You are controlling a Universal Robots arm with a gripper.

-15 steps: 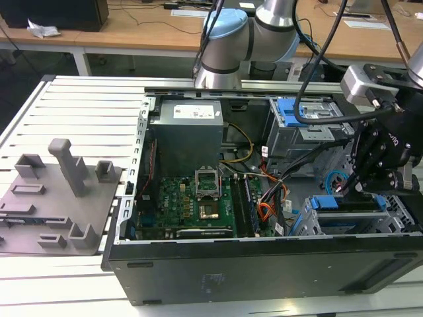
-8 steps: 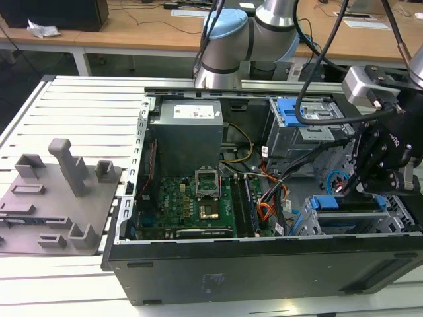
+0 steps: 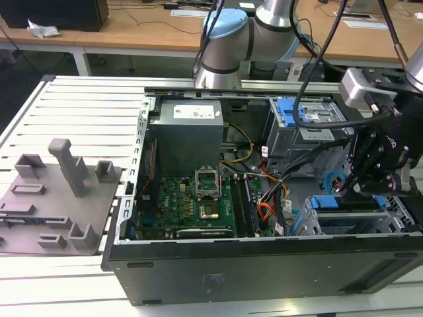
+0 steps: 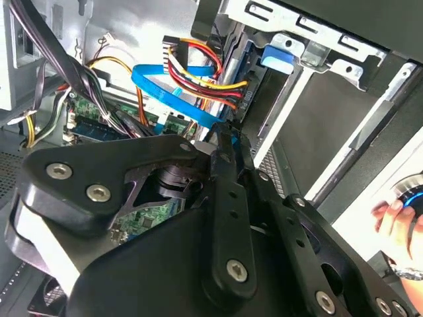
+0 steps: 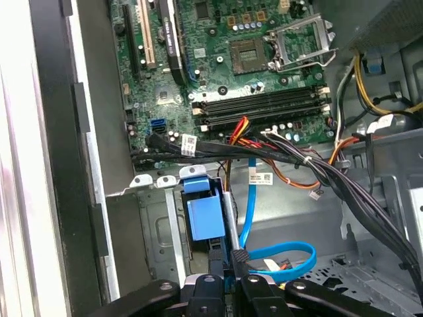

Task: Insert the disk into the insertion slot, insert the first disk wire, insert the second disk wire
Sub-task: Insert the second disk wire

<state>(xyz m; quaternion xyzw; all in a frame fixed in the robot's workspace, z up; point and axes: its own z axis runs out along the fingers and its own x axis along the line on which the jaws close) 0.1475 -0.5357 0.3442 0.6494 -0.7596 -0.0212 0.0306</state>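
Claw (image 5: 231,267) pinches the second disk wire (image 5: 277,254) inside the computer case (image 3: 264,264) on a white slatted table (image 3: 73,105).

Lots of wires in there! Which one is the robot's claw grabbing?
The thin light-blue cable. The gripper pinches its black plug end, beside the blue disk caddy. The orange wires and thick black bundle lie farther off.

The exterior view looks down from high and in front onto the whole open computer case (image 3: 264,198) lying on the slatted desk (image 3: 73,112), with the arm at the frame's right. Both wrist views sit close inside the case, looking along the tool (image 5: 231,264) and sharing the light-blue cable (image 4: 158,92).
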